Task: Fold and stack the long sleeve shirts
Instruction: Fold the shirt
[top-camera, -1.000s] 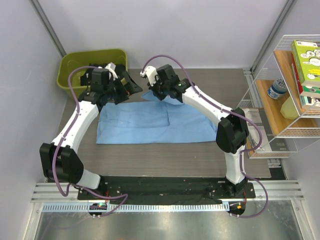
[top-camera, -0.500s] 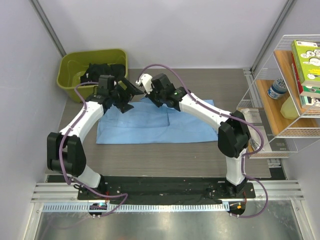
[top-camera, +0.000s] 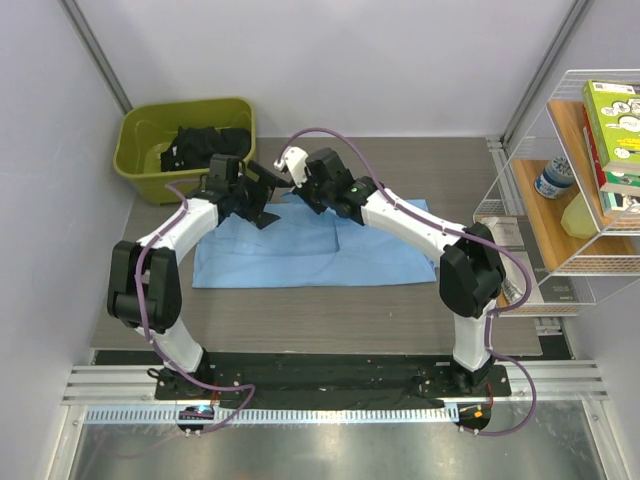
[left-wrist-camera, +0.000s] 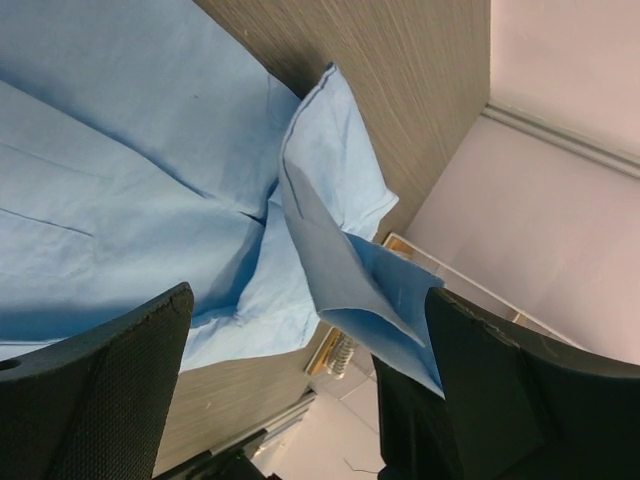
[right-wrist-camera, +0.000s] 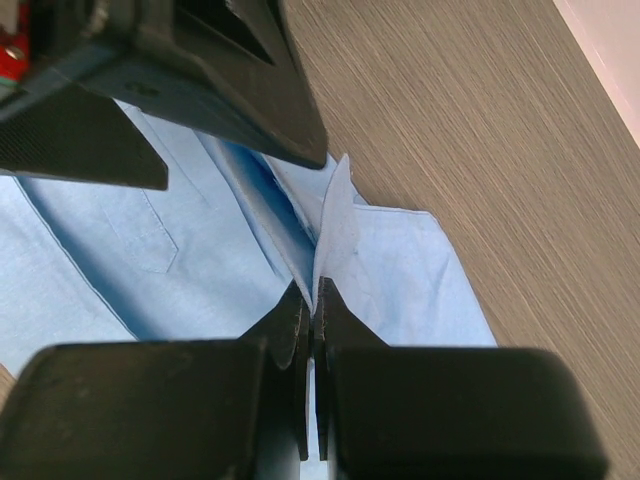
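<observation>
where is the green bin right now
In the top view the green bin sits at the far left corner of the table, just beyond the left pincer and the blue shirt, with dark cloth inside.

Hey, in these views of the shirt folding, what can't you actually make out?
Top view: both wrists cover the shirt's far edge, where the right gripper pinches it.
Top view: the dark bundle in the green bin is too small to identify.
Left wrist view: the shirt runs off the frame; the open left gripper blocks the bottom corners.
Right wrist view: the left gripper hides the shirt's upper left.
</observation>
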